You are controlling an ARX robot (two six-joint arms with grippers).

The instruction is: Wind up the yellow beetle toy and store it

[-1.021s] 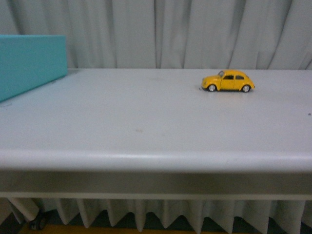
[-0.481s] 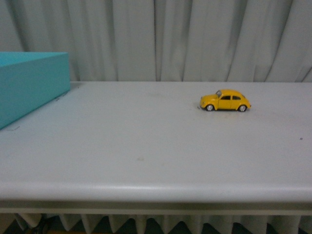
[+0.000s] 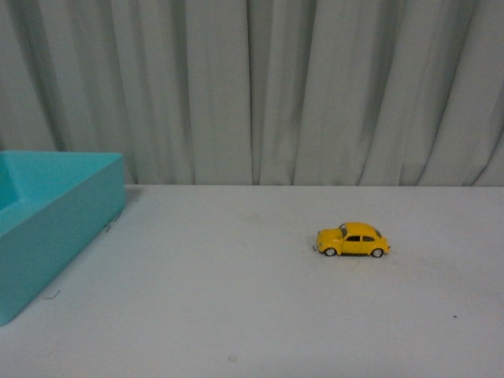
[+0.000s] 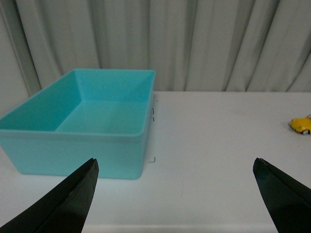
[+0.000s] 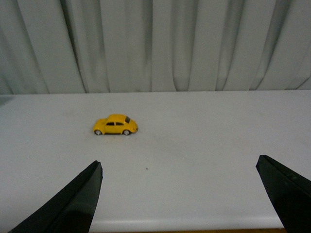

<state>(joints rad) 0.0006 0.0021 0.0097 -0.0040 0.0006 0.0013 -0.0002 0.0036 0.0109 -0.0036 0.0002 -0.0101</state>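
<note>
Since a second ago the front view has risen; the near edge has dropped out. The yellow toy car [image 3: 353, 241] sits at three o'clock on the table [image 3: 236, 315], well apart from the teal bin [image 3: 55, 228] at nine. Both the left gripper [image 4: 175, 162] and right gripper [image 5: 179, 162] gape wide, empty. A glancing pinch could roll the car away.

**Front view:** looks across the table [image 3: 236, 315] toward the curtain [image 3: 252, 87], with the bin [image 3: 47, 213] at the left frame edge and the toy car [image 3: 353, 240] right of centre.

**Left wrist view:** low, looking out between the spread fingertips of the left gripper [image 4: 174, 162], with the bin close.

**Right wrist view:** equally low, looking through the right gripper [image 5: 180, 161].

All three views share the toy car, table and curtain.
</note>
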